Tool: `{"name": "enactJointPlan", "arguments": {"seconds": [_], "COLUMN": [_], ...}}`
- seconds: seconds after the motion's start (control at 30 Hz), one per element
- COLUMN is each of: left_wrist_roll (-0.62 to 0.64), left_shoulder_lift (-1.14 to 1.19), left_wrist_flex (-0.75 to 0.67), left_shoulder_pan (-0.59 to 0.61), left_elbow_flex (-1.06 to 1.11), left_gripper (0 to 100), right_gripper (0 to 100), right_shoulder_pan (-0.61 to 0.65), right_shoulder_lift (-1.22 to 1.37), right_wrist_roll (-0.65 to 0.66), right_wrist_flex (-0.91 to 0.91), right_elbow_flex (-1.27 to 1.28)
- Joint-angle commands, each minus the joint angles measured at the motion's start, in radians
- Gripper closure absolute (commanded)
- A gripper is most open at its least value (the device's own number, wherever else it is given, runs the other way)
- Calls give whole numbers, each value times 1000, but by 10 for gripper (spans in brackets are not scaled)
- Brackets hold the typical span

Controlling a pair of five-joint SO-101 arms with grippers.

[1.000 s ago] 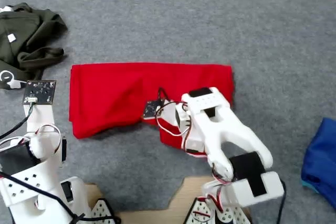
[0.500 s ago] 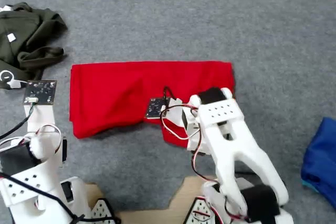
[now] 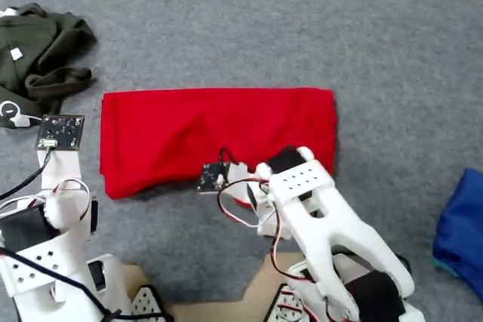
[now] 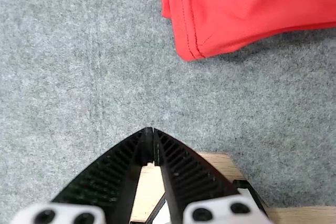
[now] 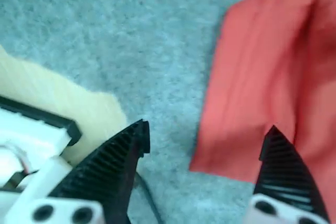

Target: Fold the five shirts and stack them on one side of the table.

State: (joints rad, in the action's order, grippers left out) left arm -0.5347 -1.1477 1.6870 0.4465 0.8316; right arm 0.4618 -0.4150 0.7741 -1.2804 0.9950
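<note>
**Task items.** The red shirt (image 3: 219, 137) lies at the centre of the grey bench (image 3: 362, 43). It is folded into a wide, flat rectangle. Its far edge is straight. Its near edge is uneven, with a corner projecting toward 6 o'clock. The dark green shirt (image 3: 41, 43) lies crumpled at 10 o'clock, well apart from the red shirt. The blue shirt (image 3: 460, 228) lies at 4 o'clock, cut off by the edge of the high view.

**Left hand.** The left hand (image 4: 153, 129) is at 8 o'clock, over bare grey bench. Its two fingers are pressed together, with nothing between them. The nearest corner of the red shirt (image 4: 231, 14) lies apart from the fingertips.

**Right hand.** The right hand (image 5: 208, 127) is at 5 o'clock, at the near edge of the red shirt (image 5: 273, 66). Its fingers are spread wide apart. One finger is over grey bench; the other is over red fabric. Contact with the fabric cannot be determined.
</note>
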Motion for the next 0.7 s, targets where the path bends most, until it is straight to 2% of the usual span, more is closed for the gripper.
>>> {"name": "enactJointPlan", "arguments": {"seconds": [0.0,0.27,0.4,0.67], "left_wrist_roll": [0,0,0,-2], "left_shoulder_lift": [-10,-10,-10,-10], "left_wrist_flex": [-17,-17,-17,-17], "left_shoulder_pan": [-5,-8,-5,-5], "left_elbow_flex": [-48,-48,-48,-51], "left_gripper": [980,980,980,980], "right_gripper": [656,656,656,656], "right_shoulder_pan": [16,-24,-58,-88], "right_shoulder_lift": [-31,163,280,303], "right_wrist_roll": [-8,-6,-6,-11], "right_wrist_flex": [43,252,242,230], "right_elbow_flex": [8,31,-16,-36]}}
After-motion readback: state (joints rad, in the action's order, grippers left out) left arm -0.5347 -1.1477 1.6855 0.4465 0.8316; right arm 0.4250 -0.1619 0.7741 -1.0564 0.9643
